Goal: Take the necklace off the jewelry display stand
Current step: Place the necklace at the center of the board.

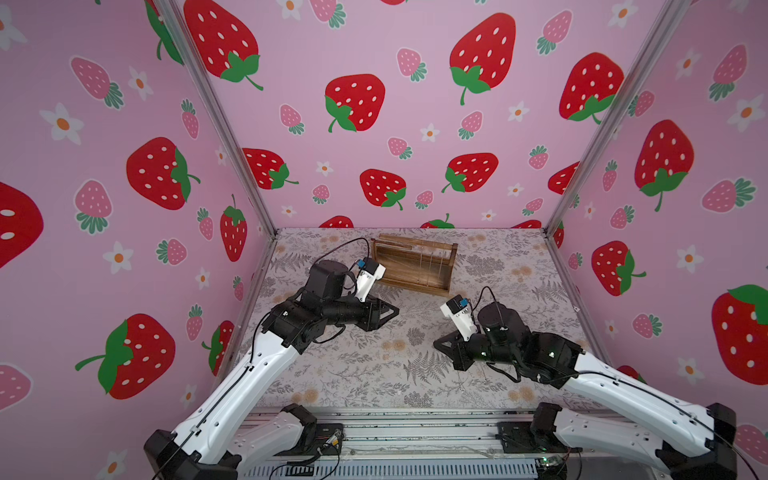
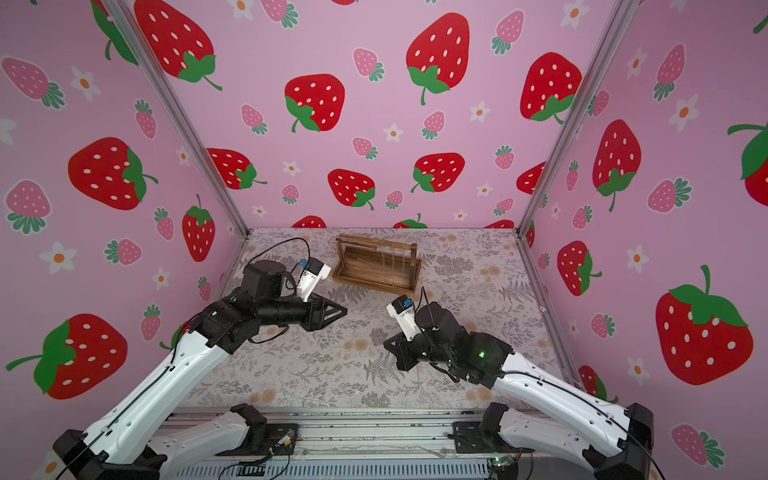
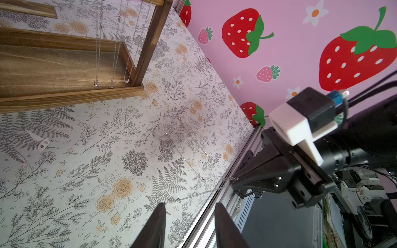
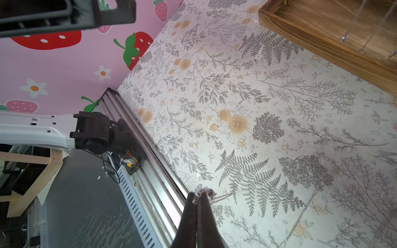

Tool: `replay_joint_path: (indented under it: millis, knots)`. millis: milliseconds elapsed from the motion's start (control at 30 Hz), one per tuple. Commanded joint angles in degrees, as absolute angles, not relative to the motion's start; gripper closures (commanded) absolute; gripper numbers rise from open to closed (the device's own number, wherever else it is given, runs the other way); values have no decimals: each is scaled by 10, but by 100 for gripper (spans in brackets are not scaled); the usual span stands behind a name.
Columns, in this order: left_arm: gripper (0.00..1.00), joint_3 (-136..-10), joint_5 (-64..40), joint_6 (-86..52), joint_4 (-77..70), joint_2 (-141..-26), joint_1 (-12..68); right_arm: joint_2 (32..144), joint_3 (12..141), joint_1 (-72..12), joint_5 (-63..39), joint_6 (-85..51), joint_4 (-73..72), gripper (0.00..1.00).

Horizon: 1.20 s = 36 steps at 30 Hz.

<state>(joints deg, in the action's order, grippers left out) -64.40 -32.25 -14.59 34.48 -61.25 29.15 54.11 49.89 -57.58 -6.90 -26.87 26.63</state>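
Silver fine-chain necklace (image 4: 224, 196) pinched in right pincer (image 4: 198, 195); left pincer (image 3: 190, 208) part-open, empty

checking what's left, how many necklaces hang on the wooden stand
3 thin silver chain necklaces hang side by side from the dark brown wooden jewelry display stand, near one end upright, pendants near its tray. More may be hidden.

Dark brown wood-grain stand (image 1: 411, 286), table cover (image 1: 353, 365) with grey fern and peach rose print, pink strawberry-pattern walls (image 1: 374, 50), silver chain (image 4: 222, 197), white-and-black arms (image 1: 249, 374).
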Motion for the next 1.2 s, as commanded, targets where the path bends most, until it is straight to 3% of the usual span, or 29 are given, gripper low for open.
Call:
replay_joint_path:
  millis: [0, 1167]
  knots:
    - [61, -639, -322, -134, 326, -618, 293, 526, 482, -583, -48, -288, 306, 100]
    - [63, -649, -328, -127, 329, -653, 292, 440, 462, -635, -20, -341, 384, 100]
